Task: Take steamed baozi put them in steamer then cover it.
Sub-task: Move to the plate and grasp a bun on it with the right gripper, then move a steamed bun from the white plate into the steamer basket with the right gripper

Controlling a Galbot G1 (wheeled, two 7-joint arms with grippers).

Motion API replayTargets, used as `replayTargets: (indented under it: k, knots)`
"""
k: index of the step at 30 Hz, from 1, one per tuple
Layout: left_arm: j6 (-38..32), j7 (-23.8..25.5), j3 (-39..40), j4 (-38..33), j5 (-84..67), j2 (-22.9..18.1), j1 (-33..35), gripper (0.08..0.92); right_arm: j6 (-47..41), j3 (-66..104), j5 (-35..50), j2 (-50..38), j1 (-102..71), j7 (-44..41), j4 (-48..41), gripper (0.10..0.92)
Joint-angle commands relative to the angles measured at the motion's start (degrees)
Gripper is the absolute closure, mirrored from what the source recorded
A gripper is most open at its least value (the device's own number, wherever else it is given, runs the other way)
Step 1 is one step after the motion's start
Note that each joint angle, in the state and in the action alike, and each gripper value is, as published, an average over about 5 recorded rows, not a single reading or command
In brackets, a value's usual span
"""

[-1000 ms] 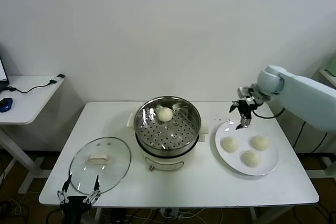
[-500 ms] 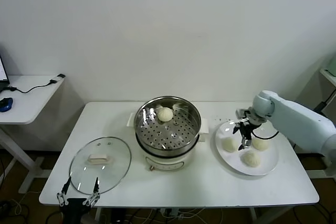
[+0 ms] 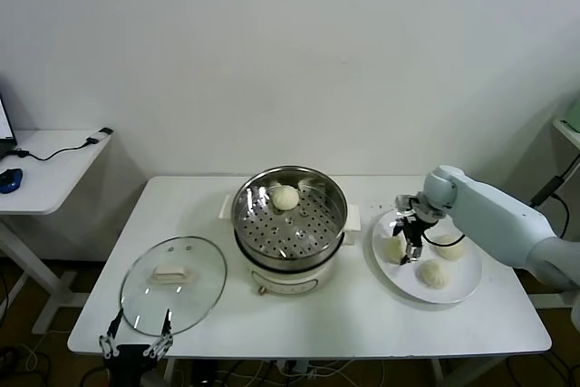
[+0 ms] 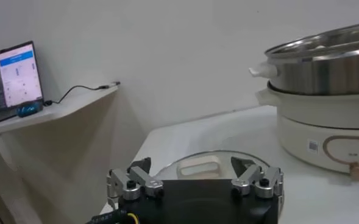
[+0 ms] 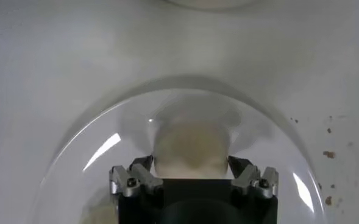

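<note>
Hovering over plate near table's right edge: right gripper, fingers spread, straddling nearest baozi, not yet pinched. Two more buns on same plate. One bun inside steamer at table centre. Cover flat near front-left corner. Left gripper spread, parked at front-left edge.

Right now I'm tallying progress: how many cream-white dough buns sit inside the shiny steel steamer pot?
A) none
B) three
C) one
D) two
C: a single cream-white bun rests on the perforated floor of the steel steamer pot; three others remain on the white plate.
</note>
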Motion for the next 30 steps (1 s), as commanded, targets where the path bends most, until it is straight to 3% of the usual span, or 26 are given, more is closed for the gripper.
replayTargets:
  k: [1,11,21,30]
  knots:
    - [0.1,0.0,0.1,0.1,0.1,0.1,-0.1,0.177,0.3,0.9,-0.6,1.5,-0.7,-0.3,-2.0,0.251]
    - [0.0,0.0,0.1,0.0,0.0,0.1,0.1,0.177,0.0,-3.8,6.4,-1.3,7.7,-0.3,0.6,0.329]
    - [0.0,0.1,1.1,-0.4,-0.2,0.2,-0.3,0.177,-1.7,-25.4,30.2,3.7,37.3,-1.2,1.0,0.323]
    - [-0.8,0.1,2.2,-0.3,-0.3,-0.1,-0.3,0.177,-8.1,-31.0,46.3,14.4,45.6,2.3,7.7,0.321]
